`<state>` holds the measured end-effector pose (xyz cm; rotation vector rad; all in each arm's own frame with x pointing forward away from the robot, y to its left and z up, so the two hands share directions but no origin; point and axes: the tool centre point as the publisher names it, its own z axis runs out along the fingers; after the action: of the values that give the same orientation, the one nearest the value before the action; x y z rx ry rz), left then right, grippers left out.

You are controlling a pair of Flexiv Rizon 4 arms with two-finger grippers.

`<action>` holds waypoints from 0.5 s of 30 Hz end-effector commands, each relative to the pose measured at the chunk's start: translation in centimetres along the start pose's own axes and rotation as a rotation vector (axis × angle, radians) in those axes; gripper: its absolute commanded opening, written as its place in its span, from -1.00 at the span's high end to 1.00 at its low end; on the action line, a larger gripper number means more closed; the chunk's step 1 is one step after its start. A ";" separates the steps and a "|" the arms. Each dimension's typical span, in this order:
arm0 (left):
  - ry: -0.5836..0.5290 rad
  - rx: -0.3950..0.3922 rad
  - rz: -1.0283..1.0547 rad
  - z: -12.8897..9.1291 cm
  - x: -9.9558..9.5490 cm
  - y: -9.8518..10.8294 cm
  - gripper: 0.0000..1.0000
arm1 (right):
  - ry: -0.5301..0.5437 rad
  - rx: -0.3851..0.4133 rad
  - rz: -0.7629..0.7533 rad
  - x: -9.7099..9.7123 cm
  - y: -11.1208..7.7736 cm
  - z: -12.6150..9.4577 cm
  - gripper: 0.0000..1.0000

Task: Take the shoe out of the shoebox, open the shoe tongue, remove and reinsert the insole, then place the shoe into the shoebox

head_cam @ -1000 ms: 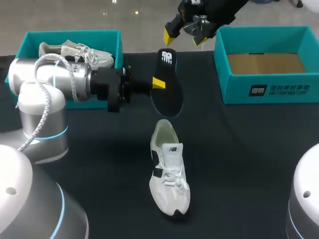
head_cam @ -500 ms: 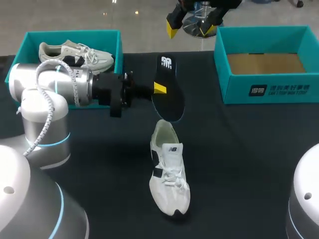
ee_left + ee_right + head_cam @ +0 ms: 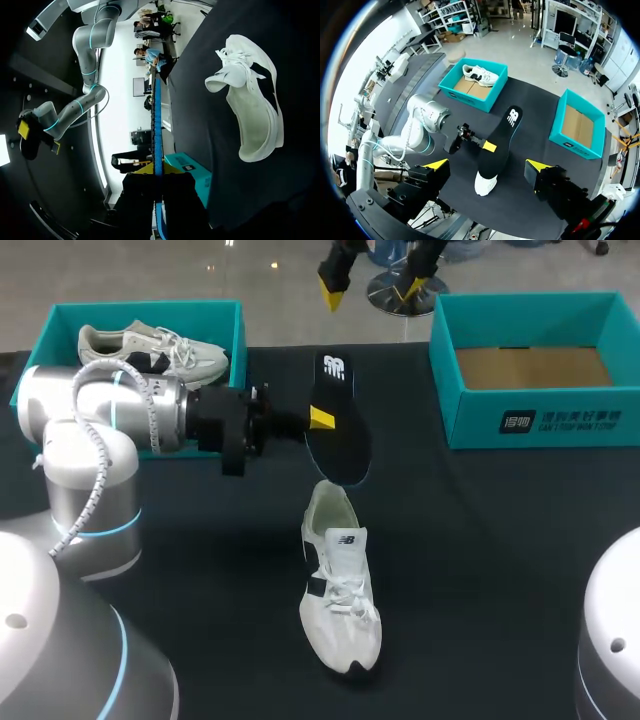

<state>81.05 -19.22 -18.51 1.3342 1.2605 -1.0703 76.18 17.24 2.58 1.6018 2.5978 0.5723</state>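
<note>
Black cloth covers the table, where the left end effector pinches the flat black insole by one edge, its near end by the heel of the white laced shoe. The right end effector hangs high beyond, spread wide.

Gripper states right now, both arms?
Left gripper: shut on the black insole.
Right gripper: open, holding nothing.
</note>
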 end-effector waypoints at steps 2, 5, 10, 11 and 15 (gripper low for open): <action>0.001 0.000 0.001 0.0 0.0 -0.1 1.00 | -0.002 0.003 0.001 0.0 0.2 0.0 -1.00; 0.001 0.000 0.001 0.0 0.0 -0.1 1.00 | -0.002 0.003 0.001 0.0 0.2 0.0 -1.00; 0.001 0.000 0.001 0.0 0.0 -0.1 1.00 | -0.002 0.003 0.001 0.0 0.2 0.0 -1.00; -0.017 0.004 -0.065 -0.1 -0.4 -0.5 1.00 | -0.002 0.003 0.001 0.0 0.2 0.0 -1.00; -0.090 0.017 -0.387 -0.9 -2.0 -2.4 1.00 | -0.002 0.003 0.001 0.0 0.2 0.0 -1.00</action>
<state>80.15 -19.45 -17.75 1.2517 1.3288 -1.1936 76.21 17.29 2.60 1.6014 2.5973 0.5694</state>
